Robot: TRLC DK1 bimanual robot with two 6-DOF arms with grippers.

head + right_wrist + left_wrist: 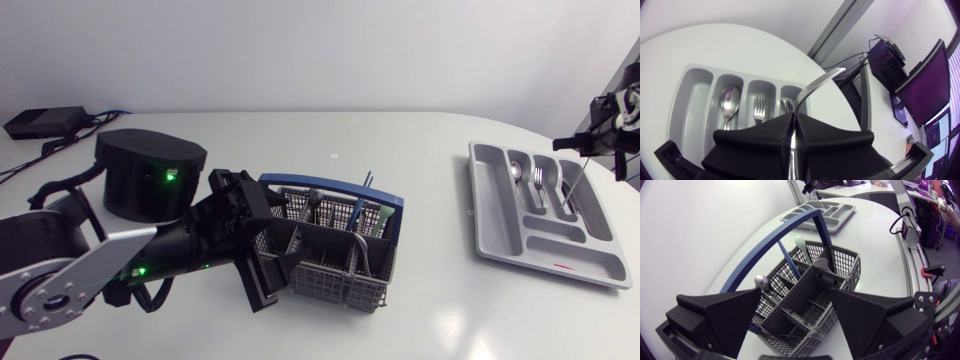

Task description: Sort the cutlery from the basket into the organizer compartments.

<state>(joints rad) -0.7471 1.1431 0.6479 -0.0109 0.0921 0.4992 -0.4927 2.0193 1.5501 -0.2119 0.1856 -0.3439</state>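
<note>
- Right gripper (pixel 792 117), upper right of the head view: clenched on a fork (pixel 816 84), tines protruding; held above the organizer (pixel 548 262)
- Organizer, right of frame: spoon (pixel 730 102) and second fork (pixel 759 106) lying in adjacent narrow compartments
- Left gripper (pixel 255 240), lower left: fingers spread wide about the near end of the basket (pixel 335 250); more cutlery standing inside
- Step judged: placing the fork; next move likely calls for alignment over the second fork's compartment, lowering, then release
</note>
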